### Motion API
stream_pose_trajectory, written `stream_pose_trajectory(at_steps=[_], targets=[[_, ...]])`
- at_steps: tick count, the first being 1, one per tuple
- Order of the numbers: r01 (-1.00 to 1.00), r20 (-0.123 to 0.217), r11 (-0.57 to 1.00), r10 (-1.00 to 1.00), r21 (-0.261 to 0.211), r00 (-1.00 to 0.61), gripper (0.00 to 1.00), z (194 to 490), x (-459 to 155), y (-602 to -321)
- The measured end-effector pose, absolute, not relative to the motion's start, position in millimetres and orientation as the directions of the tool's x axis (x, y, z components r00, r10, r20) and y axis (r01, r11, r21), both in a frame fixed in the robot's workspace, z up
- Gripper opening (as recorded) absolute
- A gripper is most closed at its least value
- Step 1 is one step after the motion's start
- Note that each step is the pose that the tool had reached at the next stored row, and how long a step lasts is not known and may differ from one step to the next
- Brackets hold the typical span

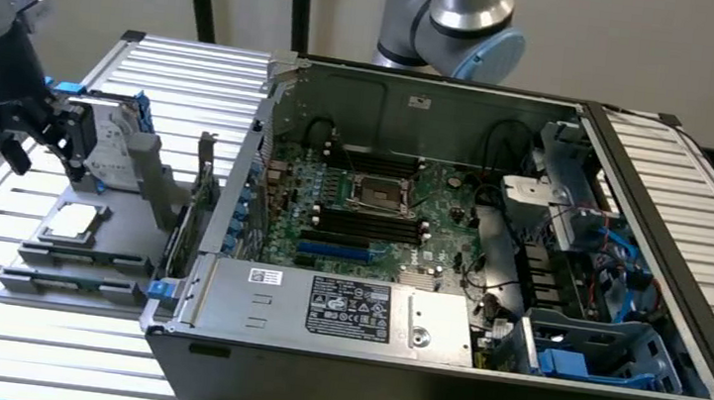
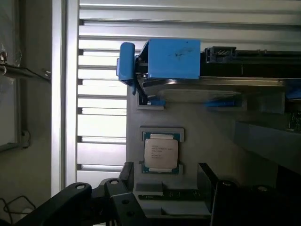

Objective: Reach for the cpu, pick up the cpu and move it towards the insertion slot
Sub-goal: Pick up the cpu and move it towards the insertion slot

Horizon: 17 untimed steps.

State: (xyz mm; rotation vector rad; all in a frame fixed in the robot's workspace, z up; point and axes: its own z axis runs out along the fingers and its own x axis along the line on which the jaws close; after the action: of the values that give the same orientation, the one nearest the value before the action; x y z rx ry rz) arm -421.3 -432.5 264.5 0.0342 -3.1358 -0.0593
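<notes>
I hang over a slatted metal table (image 1: 184,72) that carries everything else. Its biggest load is an open computer case (image 1: 445,379), lying on its side with the green board (image 1: 444,194) facing up and a silver power supply (image 1: 333,307) along the near wall. Outside the case, on the exterior view's left, a grey holder (image 1: 45,262) sits on the slats. A hard drive (image 1: 111,139) with blue rails stands upright at the back of the holder, and in the wrist view its blue rail (image 2: 171,59) lies just beyond the chip's seat. My pincer (image 1: 46,167) hovers above the holder, just beside the drive on the exterior view's left. Its jaws are spread wide and there is nothing between them. In the wrist view my dark fingers (image 2: 117,197) stand on either side of the holder's near end, clear of the chip. The slot (image 1: 382,193), a shiny metal frame with a dark centre, sits in the middle of the board inside the case, behind the long black memory slots (image 1: 361,225), and well apart from me. The cpu (image 1: 73,221) lies flat in its seat on the holder, silver top up, with printed text showing in the wrist view (image 2: 161,153). It is near my fingers but I am not touching it.
</notes>
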Motion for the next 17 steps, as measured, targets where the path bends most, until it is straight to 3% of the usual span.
stream_pose_trajectory(at_steps=[17], targets=[[-0.024,0.005,0.999,-0.024,0.038,-1.000,0.65,233.6,-417.8,-440.2]])
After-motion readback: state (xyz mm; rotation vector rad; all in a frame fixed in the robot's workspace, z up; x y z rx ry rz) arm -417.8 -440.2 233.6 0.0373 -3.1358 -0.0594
